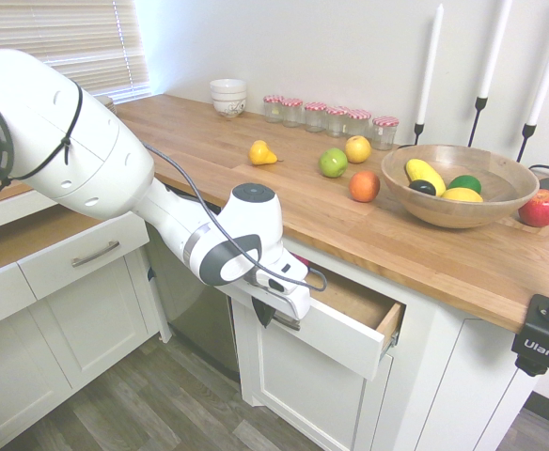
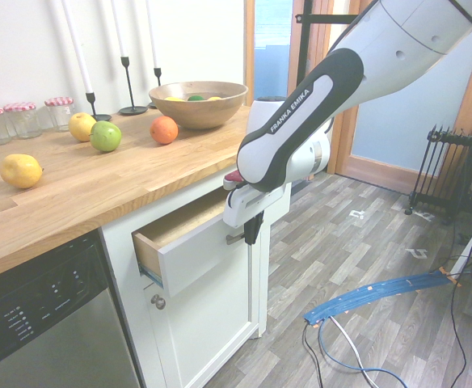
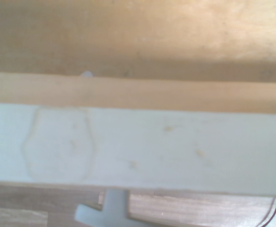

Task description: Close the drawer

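A kitchen run with a butcher-block wooden countertop (image 1: 256,132) spreads above and behind the gripper (image 1: 267,315), over white cabinet fronts and grey plank flooring (image 2: 365,242). The gripper hangs just in front of the drawer (image 1: 345,331), which stands partly pulled out beneath the counter edge, its flat white front facing the gripper and its light plywood box showing behind it. The dark fingers point down at the drawer's front near the silver handle (image 2: 234,238); they are together. Up on the counter beyond the gripper sit a round wooden bowl (image 1: 415,202) of fruit, loose fruit and lidded glass jars (image 1: 331,116).
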Controlling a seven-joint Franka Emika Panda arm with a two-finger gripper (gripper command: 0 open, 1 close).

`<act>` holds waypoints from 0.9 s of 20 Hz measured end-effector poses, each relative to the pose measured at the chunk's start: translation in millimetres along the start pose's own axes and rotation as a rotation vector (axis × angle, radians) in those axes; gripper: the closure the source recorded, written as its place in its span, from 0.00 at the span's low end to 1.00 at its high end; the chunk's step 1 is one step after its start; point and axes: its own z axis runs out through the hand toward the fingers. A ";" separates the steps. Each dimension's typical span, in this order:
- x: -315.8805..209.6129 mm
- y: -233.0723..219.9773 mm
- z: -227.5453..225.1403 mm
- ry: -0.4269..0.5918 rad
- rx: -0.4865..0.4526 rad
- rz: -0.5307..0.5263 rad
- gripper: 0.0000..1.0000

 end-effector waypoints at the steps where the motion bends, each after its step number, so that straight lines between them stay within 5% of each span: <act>1: 3.4 -1.6 -0.6 0.000 -0.001 0.000 1.00; 18: 44.3 -37.4 -0.1 0.019 0.001 0.003 1.00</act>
